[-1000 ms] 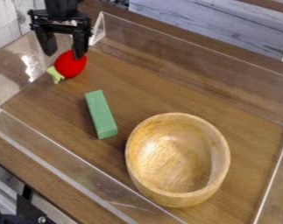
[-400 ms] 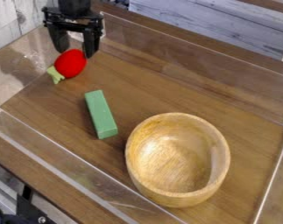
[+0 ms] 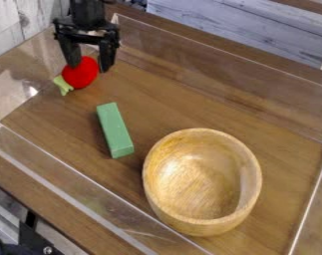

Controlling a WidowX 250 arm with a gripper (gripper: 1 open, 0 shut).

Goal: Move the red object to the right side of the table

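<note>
Hovering over the red fruit (image 3: 81,72) at the table's (image 3: 216,95) far left, our gripper (image 3: 88,60) points down with its jaws spread apart and nothing held. We judge this the approach before grasping: next we must sink, close on it, then carry it past the green block (image 3: 116,129) and wooden bowl (image 3: 202,179) rightward.

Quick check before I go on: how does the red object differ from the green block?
The red object is small, rounded and bright red; the green block is long, flat-sided and green. The red object sits under the open claw at the far left; the green block lies apart, nearer the wooden bowl. Both rest on the table.
</note>
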